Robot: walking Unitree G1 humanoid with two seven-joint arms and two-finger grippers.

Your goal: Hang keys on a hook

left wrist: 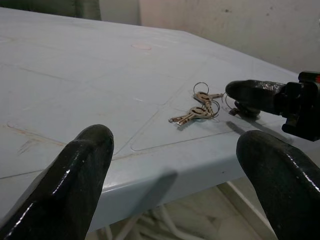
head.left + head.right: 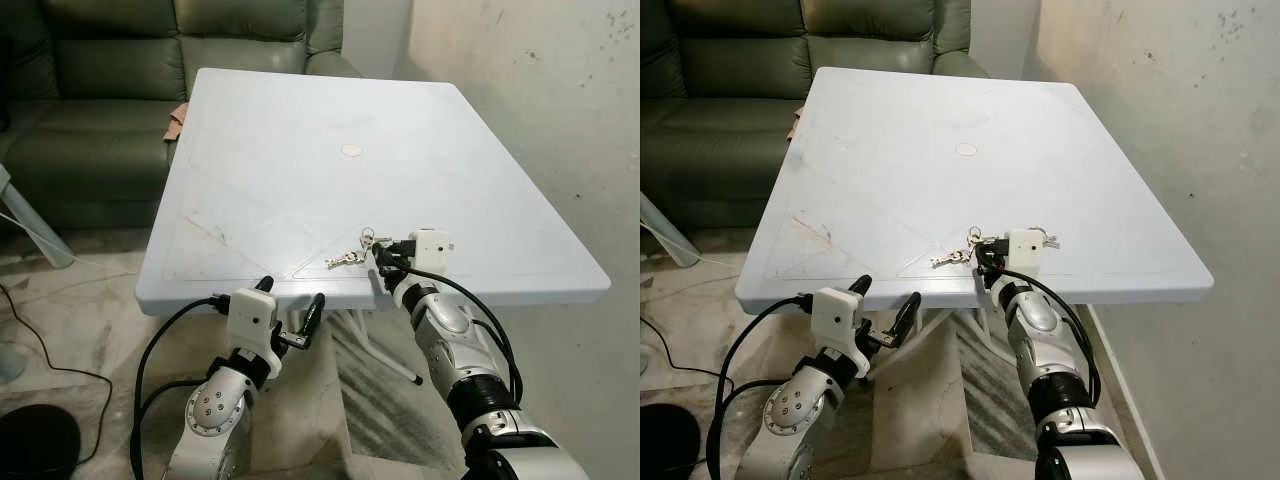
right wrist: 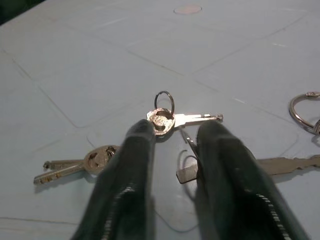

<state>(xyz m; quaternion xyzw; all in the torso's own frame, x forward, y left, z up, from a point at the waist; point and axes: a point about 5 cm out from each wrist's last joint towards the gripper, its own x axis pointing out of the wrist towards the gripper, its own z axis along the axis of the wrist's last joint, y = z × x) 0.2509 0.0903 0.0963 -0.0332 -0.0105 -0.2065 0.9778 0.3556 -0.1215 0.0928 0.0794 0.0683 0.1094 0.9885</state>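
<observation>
A pale blue plastic table [image 2: 300,150] is seen from above, with a green sofa [image 2: 100,80] behind it and a stained wall [image 2: 540,100] to the right. No container and no readable writing can be made out.

The keys [image 2: 347,258] lie flat on the table near its front edge, silver, joined by small rings. A round pale mark [image 2: 352,151] is seen further back near the table's middle.

The right gripper [image 2: 381,262] is placed low over the table at the keys. In the right wrist view its two fingers [image 3: 131,170] are seen narrowly parted, their tips at a key head with a ring [image 3: 164,104] standing up from it; whether anything is pinched between them cannot be told. Two more keys [image 3: 75,165] are shown beside that finger, and a larger ring [image 3: 302,111] off to the other side.

The left gripper [image 2: 292,300] is held at the front table edge, fingers spread wide, nothing in them. From the left wrist view the keys [image 1: 197,111] are seen across the edge, with the right gripper's black tip [image 1: 252,95] just beside them.

A black cable [image 2: 40,350] is seen on the floor at left.
</observation>
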